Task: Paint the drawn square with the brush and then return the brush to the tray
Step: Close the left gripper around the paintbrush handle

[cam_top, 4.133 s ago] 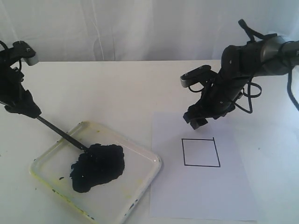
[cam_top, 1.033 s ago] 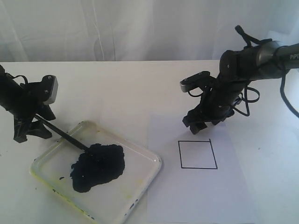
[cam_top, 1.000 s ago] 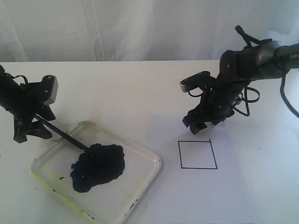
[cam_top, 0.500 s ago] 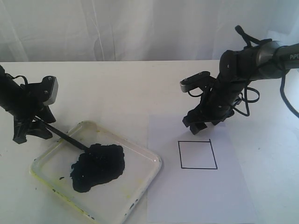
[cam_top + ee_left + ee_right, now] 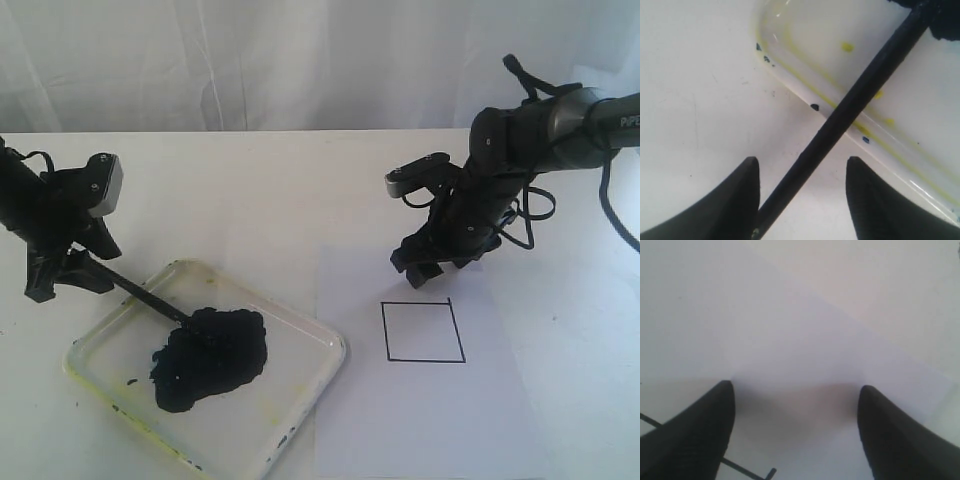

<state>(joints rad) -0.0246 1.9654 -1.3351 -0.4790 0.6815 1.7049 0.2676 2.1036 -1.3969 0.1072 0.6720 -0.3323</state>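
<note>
The brush (image 5: 140, 292) is a thin black stick. It leans over the tray's far-left rim with its tip in the black paint blob (image 5: 208, 358). My left gripper (image 5: 65, 270) stands open astride its handle end. In the left wrist view the brush (image 5: 860, 95) runs between the fingers of the left gripper (image 5: 803, 160), close against one finger and clear of the other. The tray (image 5: 322, 372) is white with a yellow-stained rim (image 5: 805, 95). The drawn square (image 5: 424, 332) on the paper is unpainted. My right gripper (image 5: 420, 262) hovers open just beyond it, its jaws empty (image 5: 795, 390).
The white paper sheet (image 5: 430, 420) lies right of the tray on the white table. One overshooting corner line of the square (image 5: 747, 471) shows by a right finger. A white curtain hangs behind the table.
My left gripper has shifted slightly up and back along the brush handle. The brush stays propped on the tray rim. The right arm has not moved.
</note>
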